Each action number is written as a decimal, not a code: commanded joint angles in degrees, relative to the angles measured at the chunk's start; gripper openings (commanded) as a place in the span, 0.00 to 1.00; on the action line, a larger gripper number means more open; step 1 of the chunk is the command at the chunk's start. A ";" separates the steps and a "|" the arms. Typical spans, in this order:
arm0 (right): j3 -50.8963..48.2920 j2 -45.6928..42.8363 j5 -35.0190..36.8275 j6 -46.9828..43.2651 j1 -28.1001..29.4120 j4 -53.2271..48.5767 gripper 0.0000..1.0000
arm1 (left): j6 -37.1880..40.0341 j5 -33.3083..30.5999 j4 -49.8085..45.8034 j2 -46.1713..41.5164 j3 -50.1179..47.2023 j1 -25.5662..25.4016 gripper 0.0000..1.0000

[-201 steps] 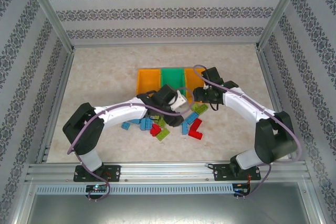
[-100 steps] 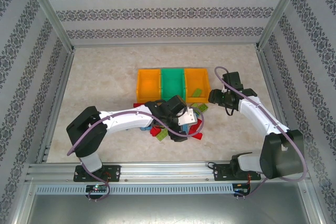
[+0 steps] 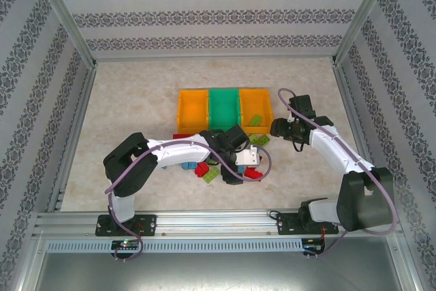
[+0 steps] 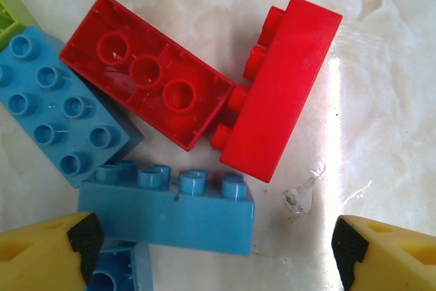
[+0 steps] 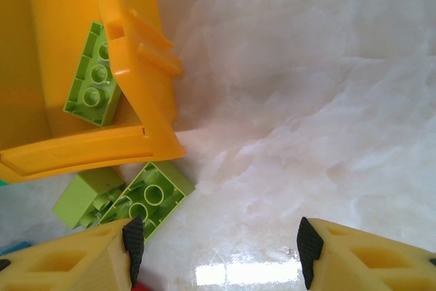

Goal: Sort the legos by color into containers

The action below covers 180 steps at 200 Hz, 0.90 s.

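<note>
Just short of the middle of the marbled beige tabletop (image 3: 136, 100), toward its near edge, lies a heap of small red, light blue and lime green plastic legos (image 3: 216, 167). The left gripper (image 4: 212, 255) hangs low over the heap's right side. Its yellow, black-padded fingers (image 4: 48, 253) stand wide apart and hold nothing, one on each side of a light blue brick on its side (image 4: 167, 208). Beyond that brick lie a light blue studs-up brick (image 4: 58, 103), an upturned red brick (image 4: 146, 69) and a red brick on its side (image 4: 286, 86), whose studs meet the upturned one's end.

Farther back and to the right, the right gripper (image 5: 218, 253) is over bare tabletop, its jaws also spread wide and empty. Two lime green bricks (image 5: 150, 199) lie just beside the near corner of the right orange plastic bin (image 5: 146, 110). A lime green brick in the bin (image 5: 92, 76) rests on its floor. The three joined containers (image 3: 223, 95), orange, green, orange, sit in a row at the tabletop's middle.
</note>
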 commanded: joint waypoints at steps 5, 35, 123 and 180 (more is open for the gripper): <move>-0.81 0.93 -1.36 -1.04 -0.52 0.23 0.64 | 1.57 -1.21 -0.27 1.03 0.30 -0.62 0.90; -1.07 1.29 -1.79 -1.03 -0.56 0.57 0.65 | 2.37 -3.39 1.65 -1.08 -0.88 -0.69 0.93; -1.83 1.91 -2.41 -0.33 -0.52 1.19 0.66 | -6.99 -6.23 2.26 0.20 0.39 -1.11 0.90; -2.65 1.77 -2.63 0.08 -0.52 2.04 0.67 | -25.50 -8.87 -1.94 -1.84 1.97 -2.43 0.84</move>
